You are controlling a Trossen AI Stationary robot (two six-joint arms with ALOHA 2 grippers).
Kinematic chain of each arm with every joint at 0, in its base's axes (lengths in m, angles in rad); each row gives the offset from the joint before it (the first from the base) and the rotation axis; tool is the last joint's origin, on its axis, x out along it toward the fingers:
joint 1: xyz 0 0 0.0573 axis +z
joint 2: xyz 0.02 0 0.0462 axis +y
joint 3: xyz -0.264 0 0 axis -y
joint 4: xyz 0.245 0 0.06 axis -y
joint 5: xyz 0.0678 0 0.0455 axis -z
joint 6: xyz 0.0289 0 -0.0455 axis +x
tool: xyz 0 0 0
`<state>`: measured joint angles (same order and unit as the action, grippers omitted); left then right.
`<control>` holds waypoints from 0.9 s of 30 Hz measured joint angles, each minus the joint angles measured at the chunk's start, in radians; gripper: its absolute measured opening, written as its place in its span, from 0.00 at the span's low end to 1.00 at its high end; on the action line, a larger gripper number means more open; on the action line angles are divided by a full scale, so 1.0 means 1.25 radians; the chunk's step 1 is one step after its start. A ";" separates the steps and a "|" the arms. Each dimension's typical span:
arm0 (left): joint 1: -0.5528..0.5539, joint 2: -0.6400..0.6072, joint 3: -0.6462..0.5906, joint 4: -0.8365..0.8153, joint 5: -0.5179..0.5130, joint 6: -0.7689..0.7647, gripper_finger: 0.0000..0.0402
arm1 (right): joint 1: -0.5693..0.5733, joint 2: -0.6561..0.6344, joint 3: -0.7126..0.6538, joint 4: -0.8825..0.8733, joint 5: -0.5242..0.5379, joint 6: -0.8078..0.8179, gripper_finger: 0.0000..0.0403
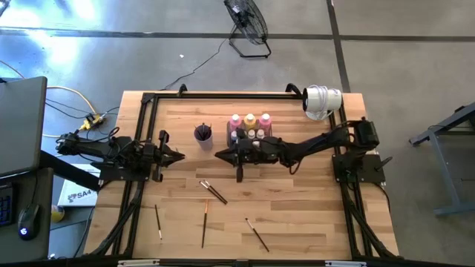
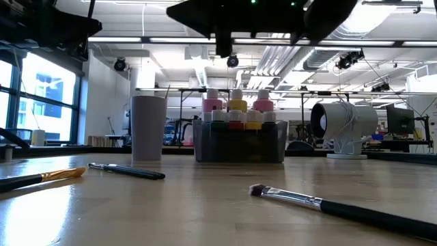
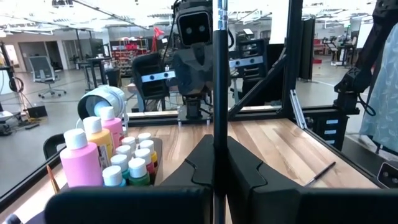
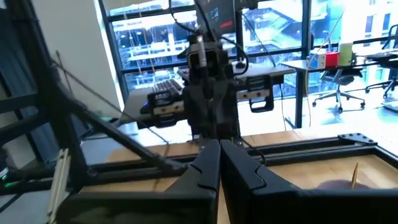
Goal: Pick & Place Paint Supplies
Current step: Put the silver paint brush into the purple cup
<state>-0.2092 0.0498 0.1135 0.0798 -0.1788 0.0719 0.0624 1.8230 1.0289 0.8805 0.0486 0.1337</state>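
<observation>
My left gripper point(image 1: 180, 154) point(image 3: 217, 146) hovers left of centre, pointing right, shut on a thin dark-handled paintbrush point(image 3: 217, 74). My right gripper point(image 1: 220, 155) point(image 4: 219, 146) faces it from the right, shut and empty, just in front of the dark grey tray point(image 1: 250, 141). In that tray point(image 2: 239, 147) stand tall pink and yellow bottles point(image 1: 250, 119) point(image 2: 237, 104) and tiny capped ones point(image 3: 134, 165). Several more brushes lie flat on the near half of the table point(image 1: 214, 191) point(image 1: 204, 222) point(image 1: 257, 234) point(image 2: 328, 203). My left gripper pinches the brush's dark handle point(image 3: 217, 127) between its two fingers, which lie level and point toward the table's right, across the handle. The brush stands upright out of the hold, its metal ferrule end point(image 3: 219, 7) up, and is lifted clear of the table.
A small purple cup point(image 1: 203, 133) point(image 2: 149, 128) stands left of the tray with an orange-handled brush point(image 3: 51, 177) in it. A white round device point(image 1: 322, 101) point(image 2: 345, 126) sits at the far right corner. Black frame rails point(image 1: 141, 133) run along the table's sides.
</observation>
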 joint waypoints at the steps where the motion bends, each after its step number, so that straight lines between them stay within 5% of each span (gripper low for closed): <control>1: 0.000 0.000 0.000 -0.001 0.000 0.000 0.02 | 0.000 0.011 0.010 0.006 0.001 0.000 0.01; 14: 0.000 0.000 0.000 -0.023 0.000 -0.002 0.03 | -0.011 0.152 0.229 -0.007 0.000 -0.007 0.01; 27: 0.000 0.000 0.000 -0.026 0.001 -0.017 0.03 | -0.019 0.157 0.252 -0.022 0.020 -0.006 0.04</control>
<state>-0.2093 0.0502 0.1135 0.0477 -0.1773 0.0505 0.0391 2.0197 1.3437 0.8533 0.0731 0.1266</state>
